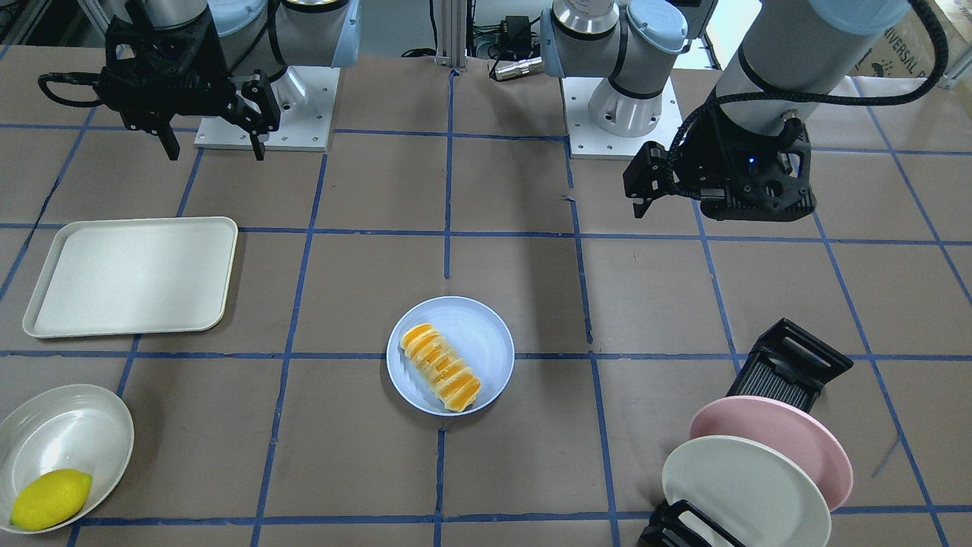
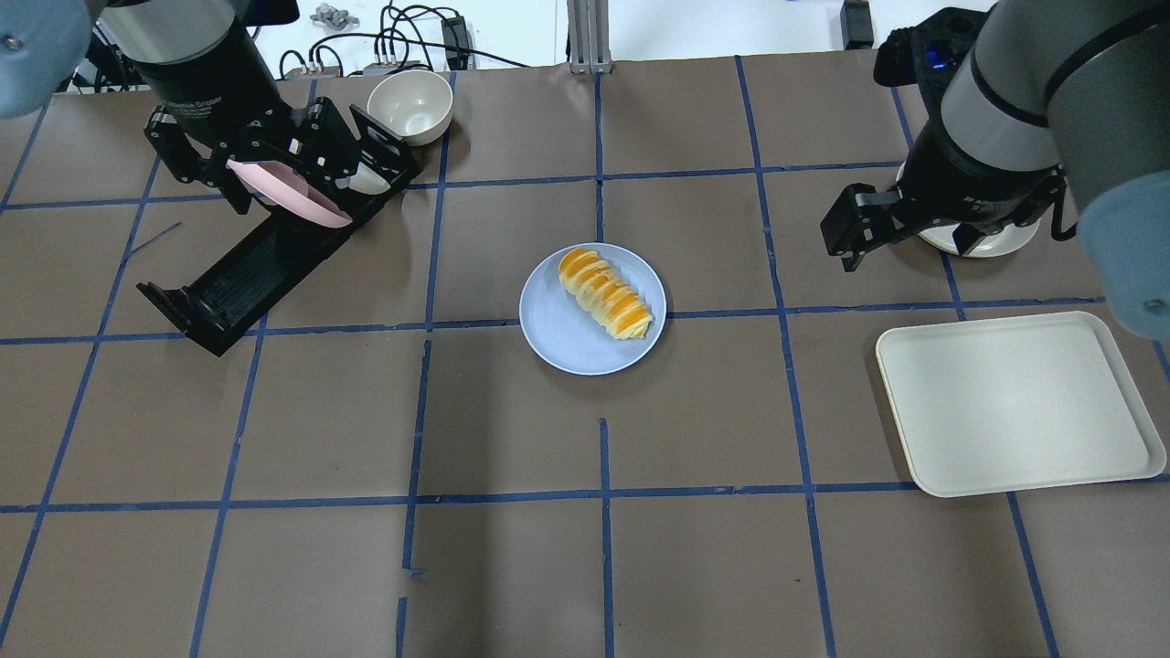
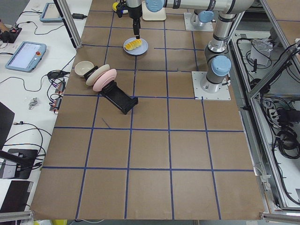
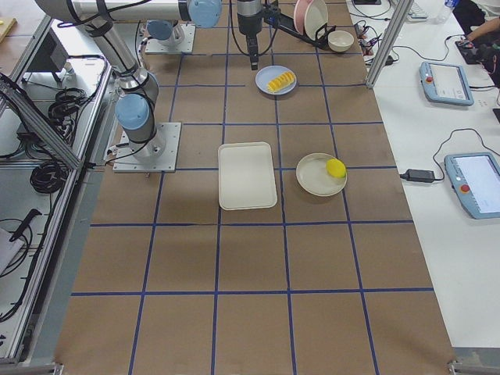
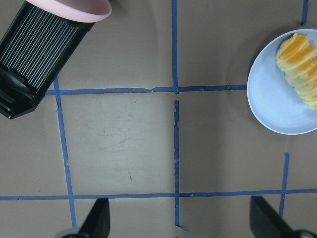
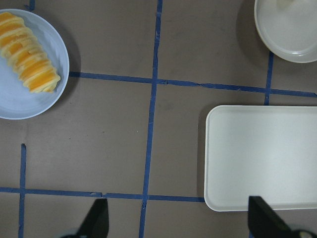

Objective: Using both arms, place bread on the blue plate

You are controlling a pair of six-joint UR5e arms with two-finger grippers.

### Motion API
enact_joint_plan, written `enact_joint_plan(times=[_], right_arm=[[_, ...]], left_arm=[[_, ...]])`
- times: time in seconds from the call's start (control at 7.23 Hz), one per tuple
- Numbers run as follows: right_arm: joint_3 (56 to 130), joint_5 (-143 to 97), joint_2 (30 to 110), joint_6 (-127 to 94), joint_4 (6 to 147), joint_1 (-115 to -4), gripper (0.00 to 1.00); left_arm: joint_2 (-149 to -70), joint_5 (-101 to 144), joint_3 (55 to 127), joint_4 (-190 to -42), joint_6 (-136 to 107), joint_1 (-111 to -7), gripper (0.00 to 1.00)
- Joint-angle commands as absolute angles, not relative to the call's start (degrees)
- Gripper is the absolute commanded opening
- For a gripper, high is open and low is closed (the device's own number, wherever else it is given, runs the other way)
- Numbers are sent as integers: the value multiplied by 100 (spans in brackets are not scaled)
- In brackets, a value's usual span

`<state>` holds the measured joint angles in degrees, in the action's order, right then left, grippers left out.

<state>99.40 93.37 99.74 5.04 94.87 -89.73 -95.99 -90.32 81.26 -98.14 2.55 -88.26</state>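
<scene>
Bread (image 2: pixel 605 294) lies diagonally across the blue plate (image 2: pixel 567 347), mid-worktop (image 2: pixel 512 439).
The left claw (image 5: pixel 181 223) and right claw (image 6: pixel 178 223) both hang spread and empty, well apart from the plate on either side. Bare worktop rings the plate, with the cream tray (image 2: pixel 1015 402) and black dish rack (image 2: pixel 247 274) farther out.

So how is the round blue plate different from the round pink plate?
The pale blue round plate lies flat on the table; the pink round plate stands tilted on its edge in a black ribbed rack. The blue plate carries the orange-and-cream striped bread; the pink plate carries nothing. Both are round, plain and shallow.
</scene>
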Motion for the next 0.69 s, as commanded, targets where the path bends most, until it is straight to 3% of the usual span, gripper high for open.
enact_joint_plan(times=[0.0, 0.55], right_arm=[[9643, 9299, 9827, 483, 9073, -8947, 99], [9527, 9290, 9729, 466, 8947, -8930, 99]], left_arm=[[-9589, -9053, 8130, -9878, 229, -8850, 100], [-9686, -9099, 7954, -9853, 185, -8895, 100]])
